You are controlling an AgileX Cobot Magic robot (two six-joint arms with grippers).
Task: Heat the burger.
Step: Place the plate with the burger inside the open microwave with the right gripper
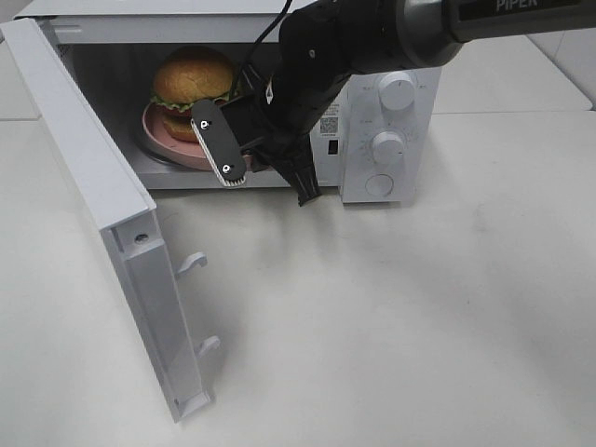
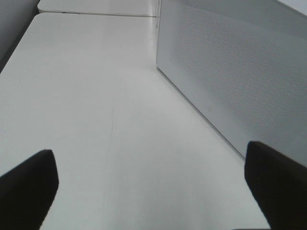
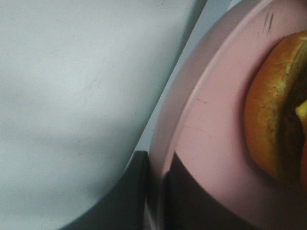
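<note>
Microwave (image 1: 389, 112): stands on the counter (image 1: 419, 307); door (image 1: 93, 205) swung fully open to the left of the high view.

Burger (image 1: 191, 79): inside the microwave cavity, upright, sitting on the pink plate (image 1: 156, 130). The plate is held by its rim over the dark turntable.

Right gripper (image 3: 156, 196): at the cavity mouth, arm reaching in from the upper right. In the wrist view the jaws are pressed together on the near rim of the pink plate, one dark finger on each face of the rim. No contact with the burger; its bun sits further in on the plate.

Left gripper (image 2: 151, 179): out of the high view. Jaws spread wide, holding nothing, above bare counter beside a white perforated panel (image 2: 240, 72).
</note>
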